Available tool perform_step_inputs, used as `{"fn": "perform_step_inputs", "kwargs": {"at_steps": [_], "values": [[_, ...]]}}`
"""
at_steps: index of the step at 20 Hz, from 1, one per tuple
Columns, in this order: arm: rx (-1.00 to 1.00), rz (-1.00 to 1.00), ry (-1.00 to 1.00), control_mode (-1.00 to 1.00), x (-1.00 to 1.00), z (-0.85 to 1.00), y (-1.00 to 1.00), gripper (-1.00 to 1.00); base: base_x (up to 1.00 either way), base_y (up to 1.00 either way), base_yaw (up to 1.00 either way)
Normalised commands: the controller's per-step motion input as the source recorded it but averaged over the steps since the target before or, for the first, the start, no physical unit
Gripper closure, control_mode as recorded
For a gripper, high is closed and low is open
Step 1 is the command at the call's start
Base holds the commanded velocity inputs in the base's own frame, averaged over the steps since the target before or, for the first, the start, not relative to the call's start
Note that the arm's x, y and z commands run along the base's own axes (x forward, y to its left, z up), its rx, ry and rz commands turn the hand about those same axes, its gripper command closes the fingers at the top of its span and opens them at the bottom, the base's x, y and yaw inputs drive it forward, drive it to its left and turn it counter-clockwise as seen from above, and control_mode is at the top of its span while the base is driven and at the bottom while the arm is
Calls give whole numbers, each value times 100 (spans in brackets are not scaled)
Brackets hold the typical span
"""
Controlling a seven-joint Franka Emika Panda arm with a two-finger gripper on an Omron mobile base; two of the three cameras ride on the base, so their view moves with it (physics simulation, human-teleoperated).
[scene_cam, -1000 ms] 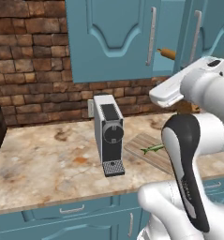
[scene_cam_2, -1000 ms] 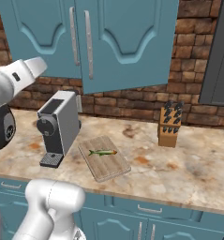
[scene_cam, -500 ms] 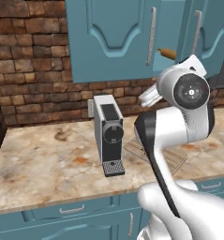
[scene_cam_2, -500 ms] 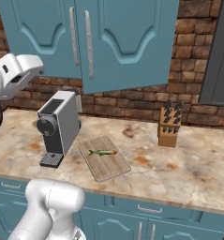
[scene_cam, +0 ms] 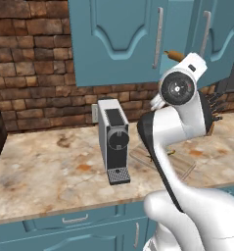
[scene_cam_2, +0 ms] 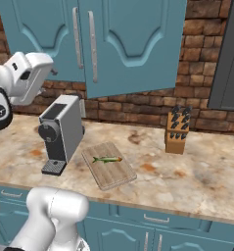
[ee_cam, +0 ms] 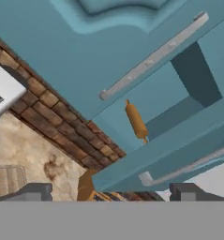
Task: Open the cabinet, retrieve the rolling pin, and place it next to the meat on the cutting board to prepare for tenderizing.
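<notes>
A white robot arm raises its gripper (ee_cam: 108, 190) toward the open cabinet (scene_cam: 123, 44) in a simulated kitchen, its 2 dark finger tips set wide apart and holding nothing. The rolling pin (ee_cam: 136, 121) lies on the teal shelf inside the cabinet, seen through the gap between the 2 doors, 1 knob handle pointing sideways toward the left door. Below, the meat (scene_cam_2: 107, 159) rests on the cutting board (scene_cam_2: 113, 172), just beside the coffee machine (scene_cam_2: 61, 132) on the marble counter (scene_cam_2: 197, 176); a knife block (scene_cam_2: 176, 130) stands well apart to the side. The pin looks like stiff, smooth wood, light enough for 1 gripper but likely to roll; a hold across the thick middle of the barrel should balance it better than a knob. No brand, label or writing is legible anywhere.
</notes>
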Motion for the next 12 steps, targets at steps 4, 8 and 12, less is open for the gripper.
{"fn": "perform_step_inputs", "kwargs": {"at_steps": [4,8,12], "values": [[-13,-1,7,-100,60,-1,0,-100,0,0,0],[-11,-1,10,-100,67,-1,-1,-100,0,0,0],[-9,-1,9,-100,60,-1,-4,-100,0,0,0]]}}
